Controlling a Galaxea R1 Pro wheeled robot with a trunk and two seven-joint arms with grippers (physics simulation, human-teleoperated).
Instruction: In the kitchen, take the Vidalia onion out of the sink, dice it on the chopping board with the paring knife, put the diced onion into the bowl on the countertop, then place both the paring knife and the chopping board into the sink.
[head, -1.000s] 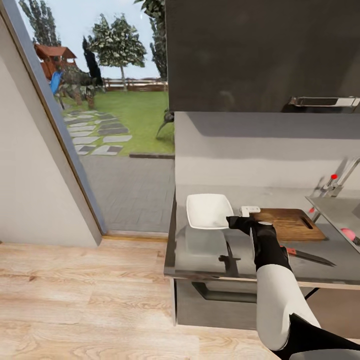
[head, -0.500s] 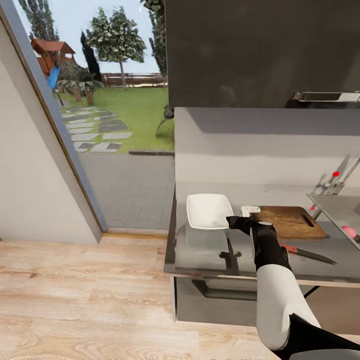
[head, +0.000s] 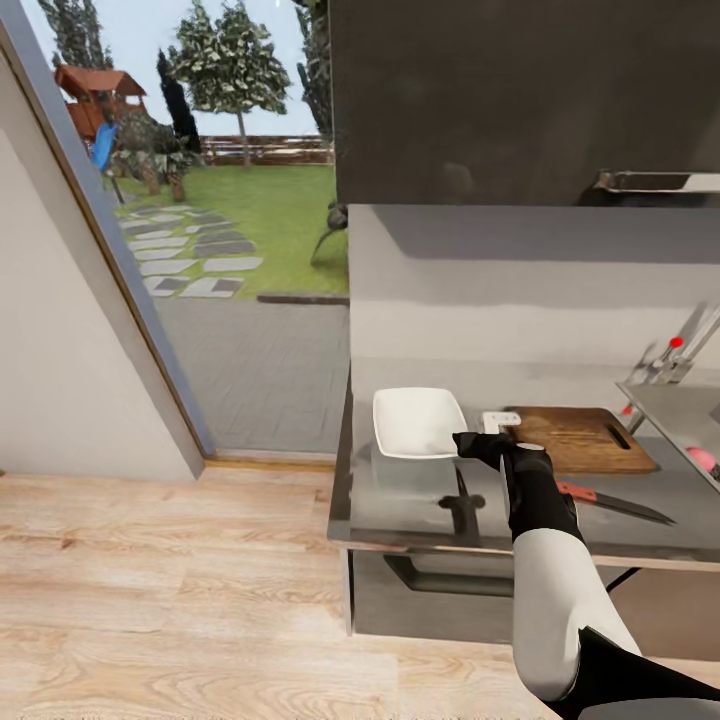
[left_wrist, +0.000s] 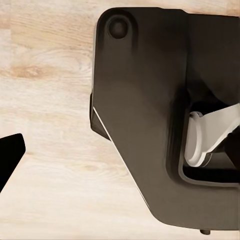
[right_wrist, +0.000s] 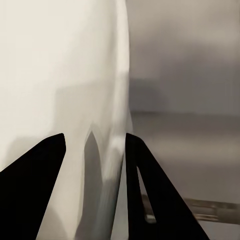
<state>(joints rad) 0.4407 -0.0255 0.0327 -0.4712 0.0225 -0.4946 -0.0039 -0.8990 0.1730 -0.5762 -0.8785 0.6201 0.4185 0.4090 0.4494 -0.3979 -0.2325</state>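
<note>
Presently recorded, item by item:

Right gripper (head: 466, 443): held out over the countertop at the near-right edge of the bowl; in the right wrist view its two dark fingers (right_wrist: 35, 175) are seen spread, with the bowl's white rim held between them.

Bowl (head: 416, 421): white, square, held above the countertop, directly at the right gripper's fingertips and stretching away from them toward the window.

Chopping board (head: 581, 438): dark-brown wood, lying flat just beyond the right wrist on the sink side, handle slot at the end farthest from the gripper.

Paring knife (head: 612, 504): orange-red handle, dark blade, laid on the countertop beside the right forearm, nearer the counter's front edge than the board, blade pointed away from the gripper.

Vidalia onion (head: 701, 460): small pink bulb, well apart from the gripper, past the board, in the sink (head: 676, 412).

Countertop (head: 400, 505): grey, reflective, under the gripper.

Left gripper: one dark fingertip (left_wrist: 9, 155) is shown over pale wooden floor (left_wrist: 55, 100), beside the robot's dark base (left_wrist: 150, 125); whether it is spread or closed cannot be told.
</note>
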